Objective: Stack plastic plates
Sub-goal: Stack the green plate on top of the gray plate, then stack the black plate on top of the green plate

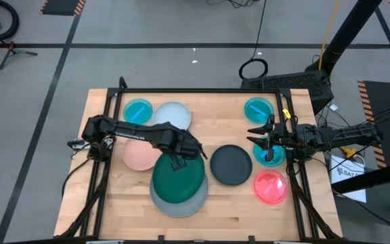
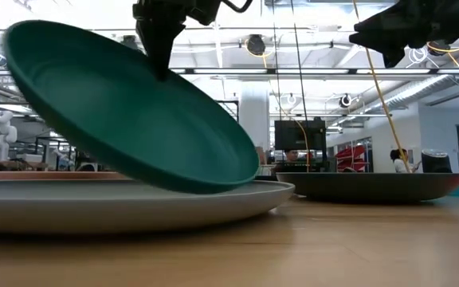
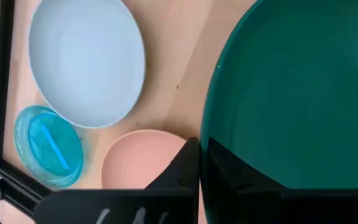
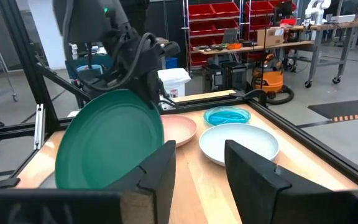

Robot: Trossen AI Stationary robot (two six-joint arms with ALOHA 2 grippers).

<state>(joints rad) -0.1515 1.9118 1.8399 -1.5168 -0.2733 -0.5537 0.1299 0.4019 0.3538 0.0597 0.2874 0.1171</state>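
A: The overhead view is evenly lit. The wooden table [image 1: 181, 203] looks bright, with only soft, short shadows under the arms and beside the green plate [image 1: 178, 177].

B: And at table height?

A: Strong backlight. Ceiling lamps and windows in the room behind burn out to white, so the green plate's upper face and the gripper above it read dark. The near tabletop is blurred, and the grey plate [image 2: 134, 209] shows a pale sheen along its rim.

B: The wrist cameras?

A: On the left one, the dark fingers [image 3: 185, 168] are soft and out of focus; the pale blue plate [image 3: 86, 59] is smoothly lit. On the right one, the near fingers [image 4: 157, 171] blur too, while the room beyond stays clear and bright.
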